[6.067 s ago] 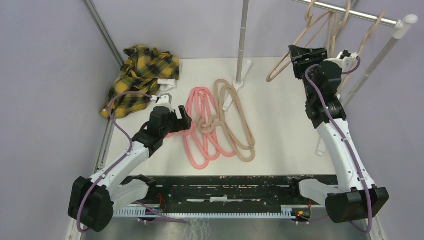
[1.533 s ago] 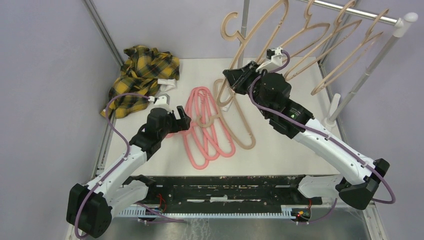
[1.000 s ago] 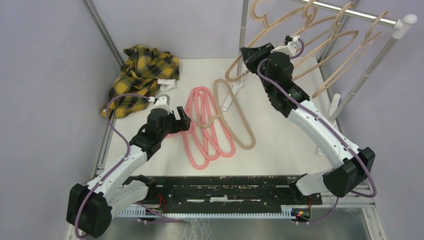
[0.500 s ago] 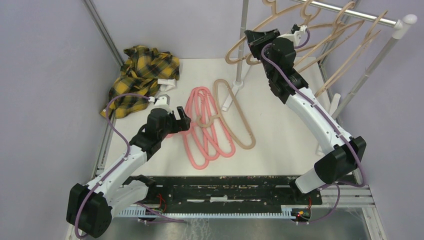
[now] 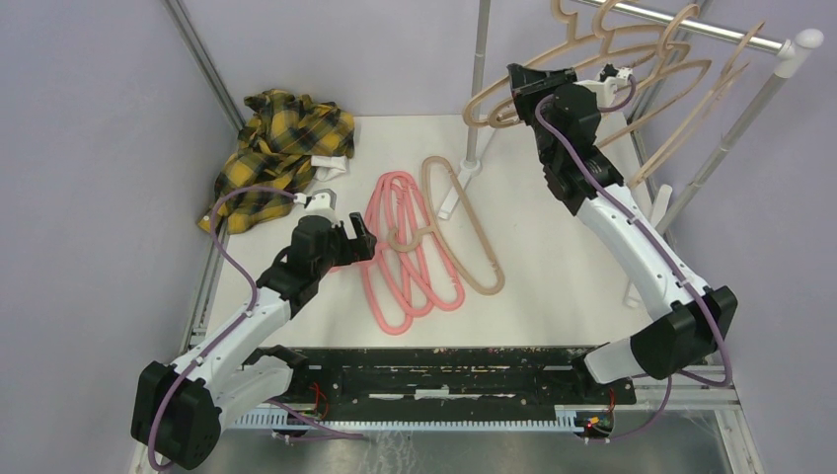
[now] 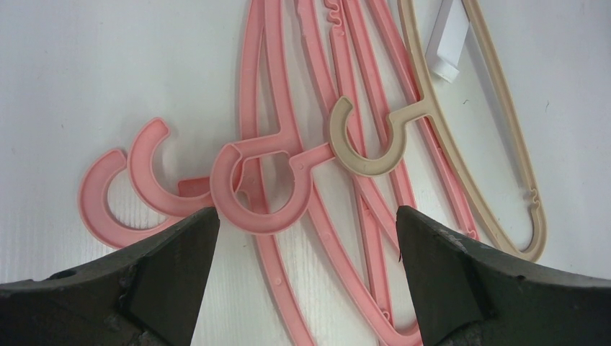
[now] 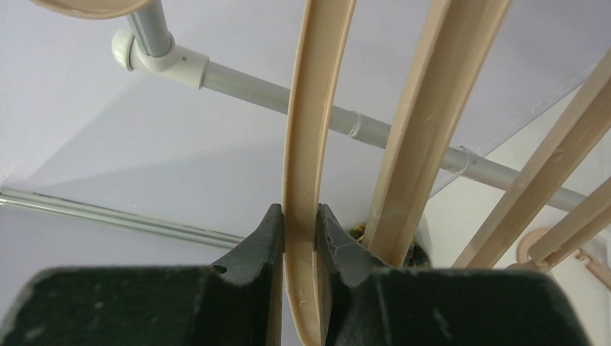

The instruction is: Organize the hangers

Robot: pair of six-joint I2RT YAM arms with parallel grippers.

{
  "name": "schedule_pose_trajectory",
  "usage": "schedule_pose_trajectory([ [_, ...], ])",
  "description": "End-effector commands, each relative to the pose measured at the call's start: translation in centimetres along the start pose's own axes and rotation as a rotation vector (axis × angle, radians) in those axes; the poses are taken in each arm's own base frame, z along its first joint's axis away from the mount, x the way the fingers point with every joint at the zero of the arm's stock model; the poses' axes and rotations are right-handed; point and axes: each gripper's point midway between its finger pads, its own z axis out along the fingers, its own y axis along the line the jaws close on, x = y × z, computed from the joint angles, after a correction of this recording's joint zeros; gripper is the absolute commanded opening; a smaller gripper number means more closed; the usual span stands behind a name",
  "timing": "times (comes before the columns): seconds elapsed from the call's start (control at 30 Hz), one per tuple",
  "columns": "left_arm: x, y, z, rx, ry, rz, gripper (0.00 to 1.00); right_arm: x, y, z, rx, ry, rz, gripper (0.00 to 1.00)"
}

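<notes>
**At the rail [image 5: 691, 22]:** My right gripper [image 7: 299, 216] has its jaws pinching one thin arm of a beige hanger [image 7: 311, 108]. It holds the hanger up just beside the rail's left end, with the hook about level with the bar. I cannot tell from here whether the hook is actually over the bar. The hung hangers [image 5: 681, 79] slant off the rail just to the right of it.

Well below the rail, on the table, lie the pink hangers [image 6: 266, 187] and one tan hanger [image 6: 367, 148], their hooks overlapping. My left gripper [image 6: 304, 216] hovers over those hooks with its jaws spread wide, gripping nothing.

My read of the risks:
- **Pivot:** The pinch sits on a narrow, smooth arm far from the hook, so the hanger could turn in the grip and swing the hook off line.
- **Drop:** Letting go before the hook is seated would drop the hanger to the table.
- **Knock-off:** A push too far along the rail could knock the crooked hung hangers loose.
- **Snag:** The upright post [image 5: 481, 79], left of the rail, stands close to the held hanger's lower loop and could catch it.
- **Tangle:** Down below the rail, the overlapped hooks may drag each other when I lift one.
</notes>
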Motion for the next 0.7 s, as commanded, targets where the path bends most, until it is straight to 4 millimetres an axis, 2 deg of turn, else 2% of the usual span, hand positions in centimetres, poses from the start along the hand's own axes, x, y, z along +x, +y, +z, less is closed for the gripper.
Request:
schedule_pose_trajectory([
  [0.0, -0.8, -0.7, 0.1, 0.021, -0.033, -0.044, 0.99, -5.2, 2.8, -2.5, -0.065, -0.132, 0.058, 0.09],
  [0.3, -0.8, -0.7, 0.0, 0.023, -0.036, -0.045, 0.99, -8.4, 1.4, -4.5, -0.03, -0.207, 0.052, 0.1],
  [0.47, -0.9, -0.7, -0.1, 0.025, -0.04, -0.047, 0.99, -8.1, 0.7, -4.3, -0.006, -0.185, 0.035, 0.11],
  [0.67, -0.9, -0.6, -0.2, 0.023, -0.045, -0.047, 0.99, -6.6, 0.6, -3.1, 0.001, -0.127, 0.024, 0.1],
])
